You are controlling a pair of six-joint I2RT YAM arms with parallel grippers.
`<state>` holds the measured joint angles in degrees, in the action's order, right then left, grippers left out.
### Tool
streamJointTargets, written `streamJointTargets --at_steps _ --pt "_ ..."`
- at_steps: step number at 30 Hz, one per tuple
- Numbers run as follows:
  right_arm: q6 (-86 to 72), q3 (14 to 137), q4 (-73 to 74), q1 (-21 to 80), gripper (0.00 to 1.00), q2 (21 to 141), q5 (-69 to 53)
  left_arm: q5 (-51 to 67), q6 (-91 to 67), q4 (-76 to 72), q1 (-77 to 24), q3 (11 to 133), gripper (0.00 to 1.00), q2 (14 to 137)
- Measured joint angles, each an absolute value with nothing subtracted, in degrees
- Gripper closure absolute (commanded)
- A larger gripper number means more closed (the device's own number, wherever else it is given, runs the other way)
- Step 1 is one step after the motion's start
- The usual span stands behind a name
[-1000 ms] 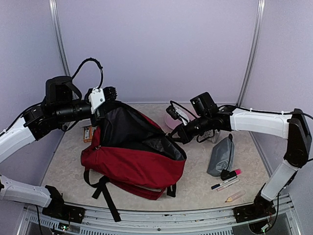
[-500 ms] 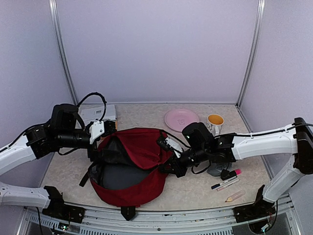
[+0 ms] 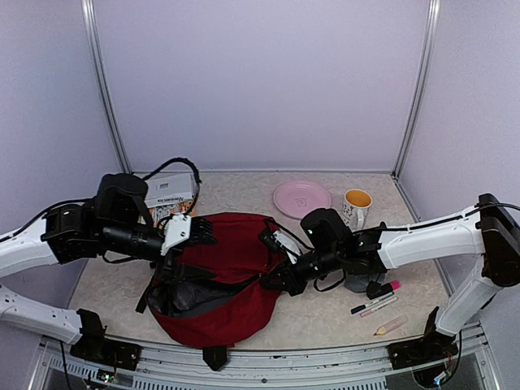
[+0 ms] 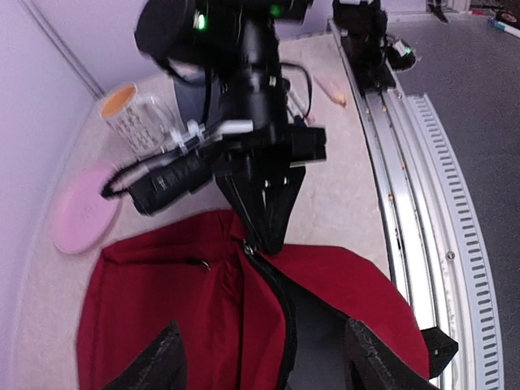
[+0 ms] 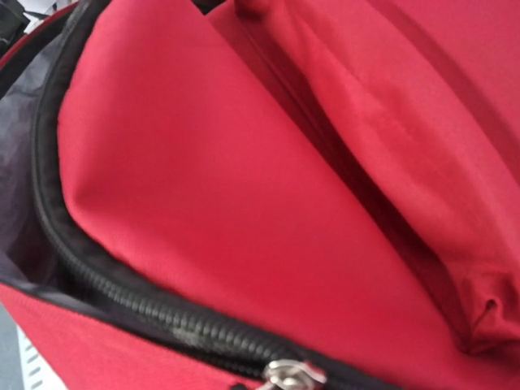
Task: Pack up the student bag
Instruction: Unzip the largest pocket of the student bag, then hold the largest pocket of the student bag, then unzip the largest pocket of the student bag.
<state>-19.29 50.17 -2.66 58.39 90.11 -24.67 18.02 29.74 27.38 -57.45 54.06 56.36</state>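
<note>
My left tool [image 3: 201, 232] hovers, jaws apart, above the open student bag [image 3: 231, 313], which lies flat on the worktop [image 3: 325, 313] between both arms, while my right tool [image 3: 274, 280] is pinched together on the bag's black zip edge [image 4: 280, 301].

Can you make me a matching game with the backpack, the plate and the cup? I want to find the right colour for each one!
Things:
1. student bag
2. plate
3. mug

Colours:
A. white outside, yellow inside
B. dark red
C. pink

Right pairs: 1-B, 2-C, 3-A.
</note>
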Motion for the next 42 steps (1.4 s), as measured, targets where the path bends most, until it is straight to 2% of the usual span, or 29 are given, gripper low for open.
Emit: streamJointTargets --at_steps 2,5,15,16,17,19,20,25,29,34,42 --pt "-19.4 49.6 -3.0 58.4 1.00 90.1 -24.7 16.5 30.1 27.6 -57.4 54.0 0.33 62.4" --pt "-19.5 48.9 -3.0 58.4 1.00 90.0 -24.6 14.4 31.1 28.5 -57.4 53.0 0.33 68.6" --pt "-19.4 48.7 -3.0 58.4 1.00 89.6 -24.1 11.4 34.6 29.2 -57.4 52.4 0.32 73.1" --pt "-19.4 48.7 -2.9 58.4 1.00 89.6 -24.1 11.2 34.8 29.2 -57.4 52.2 0.37 73.6" --pt "-19.4 48.7 -2.9 58.4 1.00 89.6 -24.1 11.0 34.9 29.1 -57.4 52.1 0.52 74.0" --pt "-19.2 48.7 -2.8 58.4 1.00 89.6 -23.9 9.2 35.2 28.9 -57.6 51.8 0.97 75.2" --pt "-19.2 48.7 -2.6 58.4 1.00 89.6 -23.7 8.1 35.0 28.5 -57.8 51.7 1.00 75.6" --pt "-19.5 49.7 2.5 57.1 1.00 89.6 -20.5 3.3 35.1 25.3 -60.4 51.0 1.00 74.4" --pt "-20.0 50.1 7.8 51.9 1.00 89.6 -19.6 -2.1 36.2 23.7 -65.8 48.8 1.00 69.1" --pt "-19.5 51.6 13.5 46.4 1.00 89.3 -22.2 -7.4 37.8 23.7 -70.0 48.2 1.00 64.1" --pt "-15.8 59.4 20.2 41.3 1.00 91.4 -26.2 -9.3 37.5 24.8 -72.3 48.3 1.00 59.9"
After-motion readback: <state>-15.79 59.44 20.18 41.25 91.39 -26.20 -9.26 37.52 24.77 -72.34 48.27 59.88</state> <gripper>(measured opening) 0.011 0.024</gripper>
